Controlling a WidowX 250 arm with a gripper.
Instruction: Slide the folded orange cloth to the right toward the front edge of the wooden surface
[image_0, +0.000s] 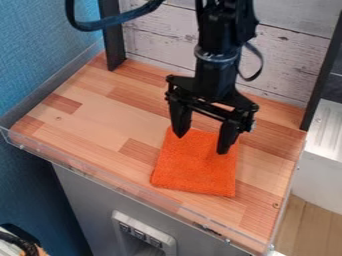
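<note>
A black two-fingered pincer (203, 143) is hanging from a black robot arm (217, 60) that is coming down from the top edge of the view. Its two pointed fingers are standing apart, one left and one right in the view, with nothing clamped between them. They are pointing down over the upper part of a bright orange, roughly square cloth (195, 170) with a soft, fuzzy texture. The cloth is lying flat on a wooden tabletop (93, 122) of light and reddish-brown blocks, right of the middle and near the front edge, turned slightly askew. A low transparent rim (93, 172) is running along the front. Behind the tabletop, a whitewashed plank panel (157, 42) is standing between two dark uprights, and a textured blue wall (40, 55) is rising at the left.
</note>
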